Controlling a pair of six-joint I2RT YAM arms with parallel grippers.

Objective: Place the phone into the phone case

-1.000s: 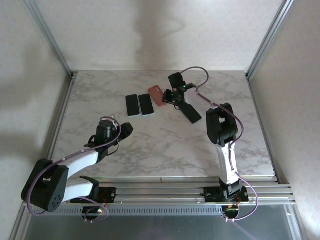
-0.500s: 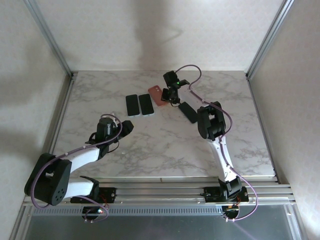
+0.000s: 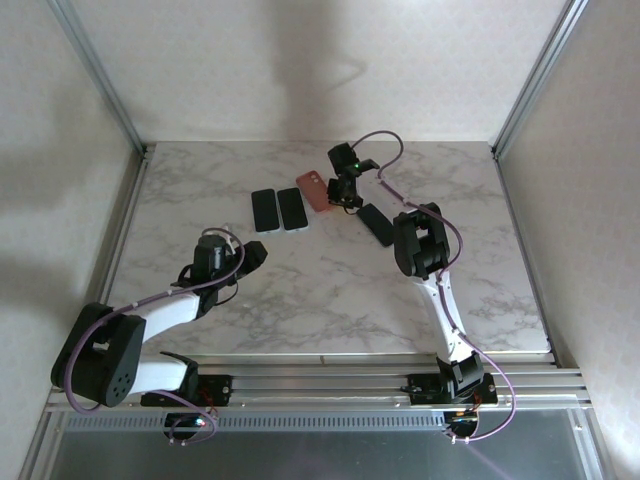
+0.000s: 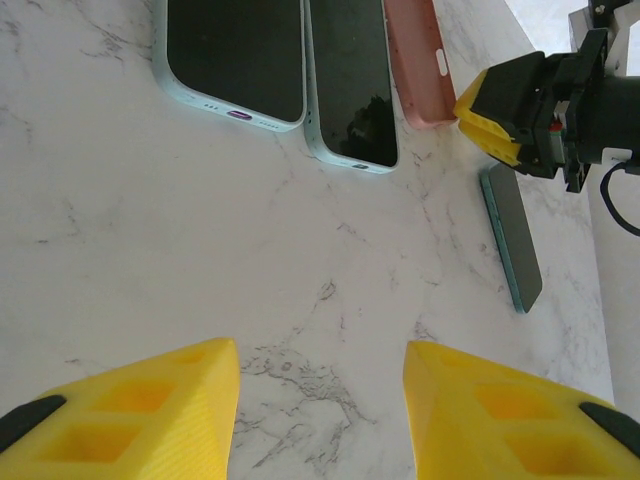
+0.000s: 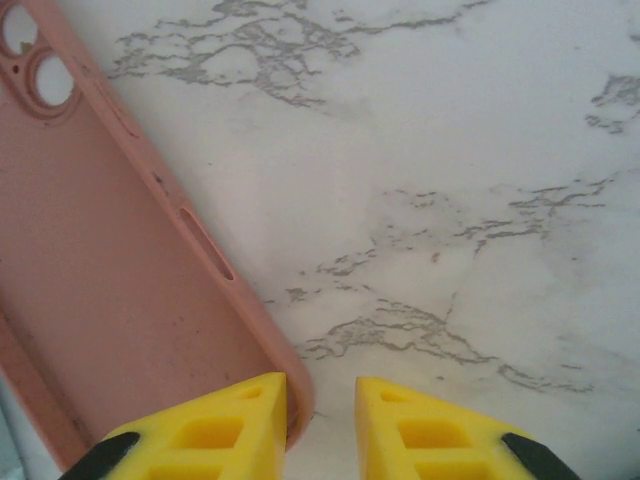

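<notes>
The pink phone case lies open side up at the back of the marble table; in the right wrist view the case runs along the left. My right gripper straddles its near corner, one finger inside the rim and touching it, the other outside with a gap left. Two phones lie face up side by side left of the case, and a third dark phone lies to its right. My left gripper hangs open over bare marble in front of the phones.
Metal frame posts and pale walls close in the table at the left, right and back. The table's front rail carries both arm bases. Bare marble spreads between the left gripper and the right arm.
My right gripper has shifted slightly left onto the case's corner and its jaws have narrowed around the rim. The right arm's elbow swung in. The left arm barely moved.
</notes>
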